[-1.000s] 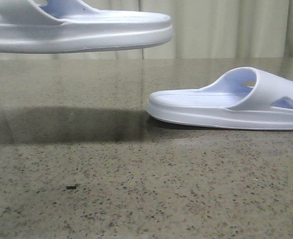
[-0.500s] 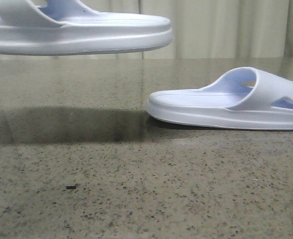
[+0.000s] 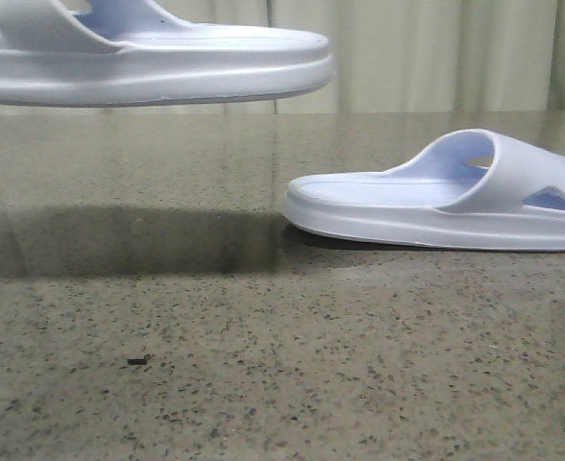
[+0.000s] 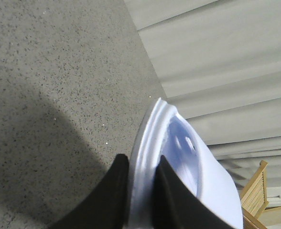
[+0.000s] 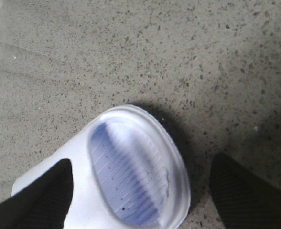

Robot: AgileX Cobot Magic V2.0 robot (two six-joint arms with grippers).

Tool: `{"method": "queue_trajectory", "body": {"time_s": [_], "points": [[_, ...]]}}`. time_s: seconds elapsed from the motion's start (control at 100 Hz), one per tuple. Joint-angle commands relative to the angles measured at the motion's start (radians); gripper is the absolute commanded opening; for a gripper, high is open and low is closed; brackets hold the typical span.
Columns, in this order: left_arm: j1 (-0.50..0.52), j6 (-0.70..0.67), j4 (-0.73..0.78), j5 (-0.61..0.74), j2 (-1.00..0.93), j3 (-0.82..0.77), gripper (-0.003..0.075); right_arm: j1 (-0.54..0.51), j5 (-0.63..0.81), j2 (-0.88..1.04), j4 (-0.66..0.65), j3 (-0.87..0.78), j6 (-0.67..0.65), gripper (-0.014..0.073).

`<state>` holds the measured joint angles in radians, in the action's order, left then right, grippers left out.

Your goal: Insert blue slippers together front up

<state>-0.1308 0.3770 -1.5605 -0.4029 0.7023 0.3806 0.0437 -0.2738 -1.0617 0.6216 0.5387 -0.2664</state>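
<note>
One speckled stone table [image 3: 263, 365], curtains [image 3: 427, 53] behind.

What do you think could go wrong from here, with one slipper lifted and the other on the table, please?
1. The left gripper pinches only the sole edge of the raised slipper; so narrow a hold could let it twist or slip out.
2. The right gripper is open over the resting slipper, one finger over its strap; closing there might push it across the stone table rather than grip it.
</note>
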Motion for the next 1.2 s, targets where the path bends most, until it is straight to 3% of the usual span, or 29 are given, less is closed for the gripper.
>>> {"method": "queue_trajectory", "body": {"time_s": [0.0, 0.31, 1.19], "points": [[-0.001, 0.001, -0.030, -0.011, -0.004, 0.038, 0.0016, -0.007, 0.065, -0.003, 0.020, 0.026, 0.003, 0.0515], [-0.001, 0.001, -0.030, 0.003, -0.004, 0.038, 0.0016, -0.007, 0.087, -0.041, 0.064, 0.022, 0.003, 0.0464], [-0.001, 0.001, -0.030, 0.009, -0.004, 0.038, 0.0016, -0.005, 0.046, -0.093, 0.096, 0.022, 0.003, 0.0464]]}}
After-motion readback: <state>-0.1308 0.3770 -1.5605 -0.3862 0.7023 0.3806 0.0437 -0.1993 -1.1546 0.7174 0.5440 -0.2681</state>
